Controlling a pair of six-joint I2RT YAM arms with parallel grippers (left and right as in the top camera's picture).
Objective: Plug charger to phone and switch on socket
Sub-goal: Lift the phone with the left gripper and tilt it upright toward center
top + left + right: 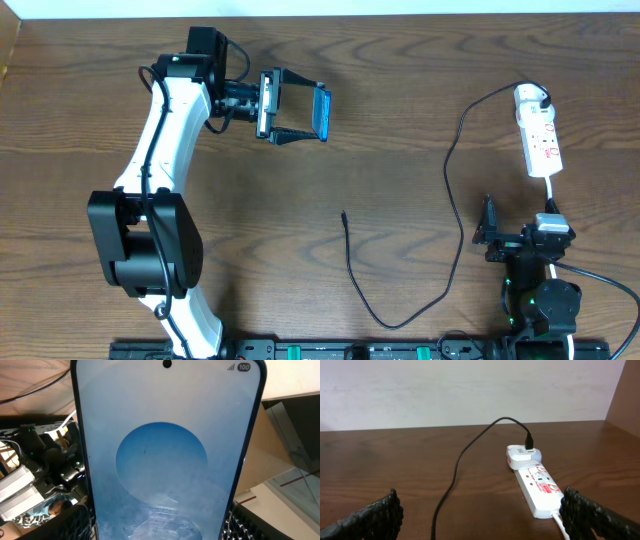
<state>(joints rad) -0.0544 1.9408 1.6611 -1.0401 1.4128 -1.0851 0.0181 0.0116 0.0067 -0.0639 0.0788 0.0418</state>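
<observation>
My left gripper [298, 108] is shut on the phone [323, 113] and holds it on edge above the table at the back middle. In the left wrist view the phone's blue screen [165, 460] fills the frame between the fingers. The charger's black cable [455, 190] runs from its white adapter [531, 98], plugged into the socket [543, 146] at the back right, in a loop to its plug tip [343, 213] lying free mid-table. My right gripper [488, 232] is open and empty, just in front of the socket [538, 488]; the cable [452, 485] lies to its left.
The socket's white cord [552, 195] runs back toward the right arm's base. A black rail [330, 350] runs along the table's front edge. The left arm [160, 180] stretches over the left half of the table.
</observation>
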